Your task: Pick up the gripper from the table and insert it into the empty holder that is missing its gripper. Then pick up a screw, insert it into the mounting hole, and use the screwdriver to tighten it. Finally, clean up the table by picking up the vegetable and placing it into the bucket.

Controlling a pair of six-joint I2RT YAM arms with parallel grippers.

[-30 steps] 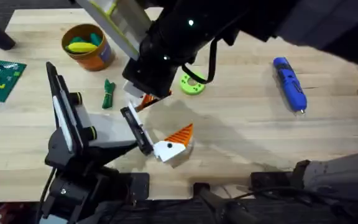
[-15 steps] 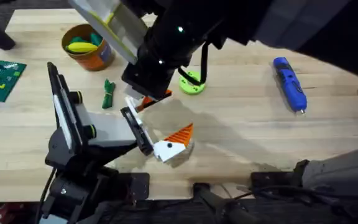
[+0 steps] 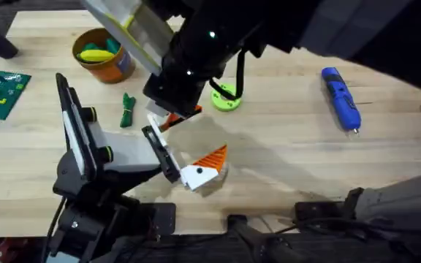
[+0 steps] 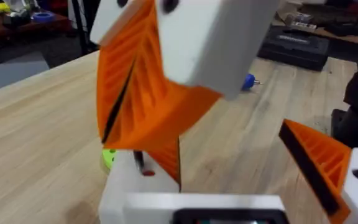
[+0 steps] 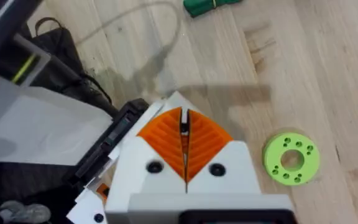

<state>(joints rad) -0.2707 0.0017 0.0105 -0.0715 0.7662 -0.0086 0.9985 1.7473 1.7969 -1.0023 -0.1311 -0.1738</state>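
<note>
nothing sits pinched in the right gripper (image 5: 184, 140), pads closed together, right at the holder (image 3: 161, 153). screw, screwdriver (image 3: 341, 98) on the table (image 3: 283, 157) and vegetable (image 3: 127, 109) untouched. left gripper: cannot tell its opening. bucket (image 3: 119, 67) holds yellow and light green toy pieces (image 3: 96, 52); lime ring dish (image 5: 291, 158) empty.

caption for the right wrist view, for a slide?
Right gripper shut, orange pads together, beside the black holder; green dish on the table.
</note>
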